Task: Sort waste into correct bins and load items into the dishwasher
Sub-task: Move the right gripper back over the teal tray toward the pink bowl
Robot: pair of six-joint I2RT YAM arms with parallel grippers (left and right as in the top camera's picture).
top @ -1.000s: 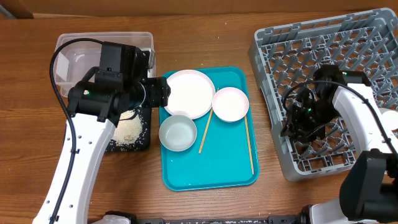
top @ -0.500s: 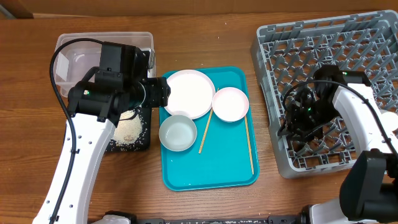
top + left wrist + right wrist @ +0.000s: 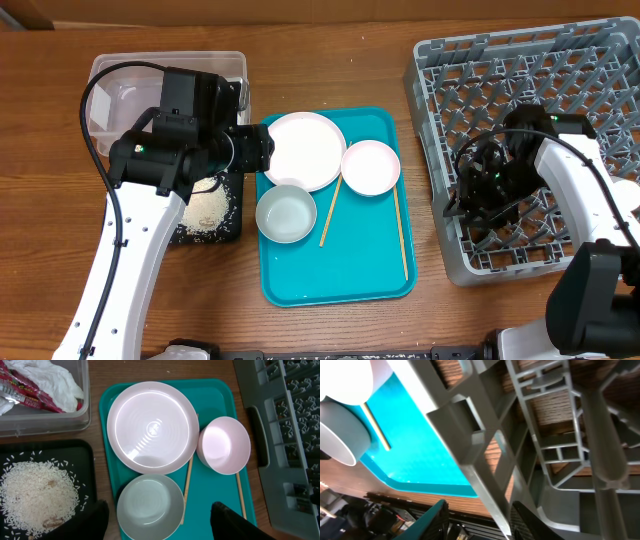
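My left gripper (image 3: 159, 506) hangs open above the left edge of the teal tray, touching nothing. A white plate (image 3: 303, 150), two white bowls (image 3: 370, 167) and two chopsticks (image 3: 331, 210) lie on that tray. The clear tub (image 3: 45, 422) holds a crumpled napkin (image 3: 50, 377) and a red wrapper (image 3: 30, 392). Rice (image 3: 35, 487) fills the black tray (image 3: 50, 445). My right gripper (image 3: 479, 507) stands open astride the near left wall of the grey dishwasher rack (image 3: 560, 80), with a gap beside one finger.
The teal serving tray (image 3: 340, 275) sits mid-table between the bins at the left and the rack at the right. My left arm covers part of the tub and the black tray in the overhead view. Bare wooden table (image 3: 330, 60) lies behind.
The rack shifted slightly to the right with my right gripper on its wall, then stopped. The right jaws have since spread apart. The left arm has not moved.
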